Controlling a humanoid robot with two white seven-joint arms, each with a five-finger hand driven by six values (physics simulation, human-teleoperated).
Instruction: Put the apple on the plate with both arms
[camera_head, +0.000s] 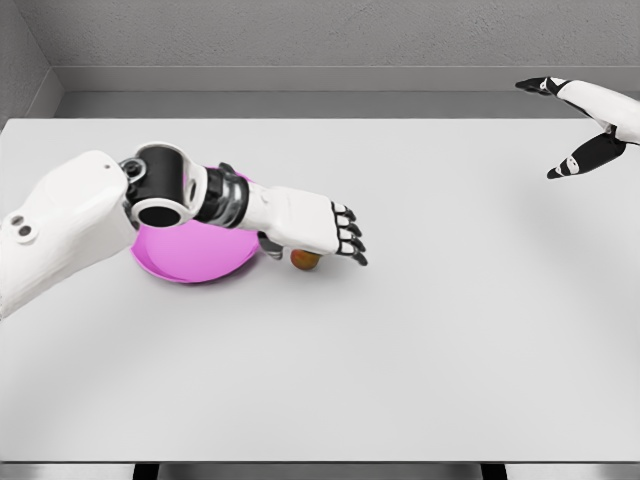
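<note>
Near the centre of the head view, the left hand (325, 232) is hovering palm-down over the apple (305, 260), fingers loosely extended and holding nothing, probably lining up a grasp. That fruit is lying on the table (450, 330) just beside the pink plate (190, 258), at its three o'clock edge, while the right hand (580, 125) is waiting spread wide at two o'clock.

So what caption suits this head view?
Left hand hovers over apple beside pink plate; right hand open.
</note>
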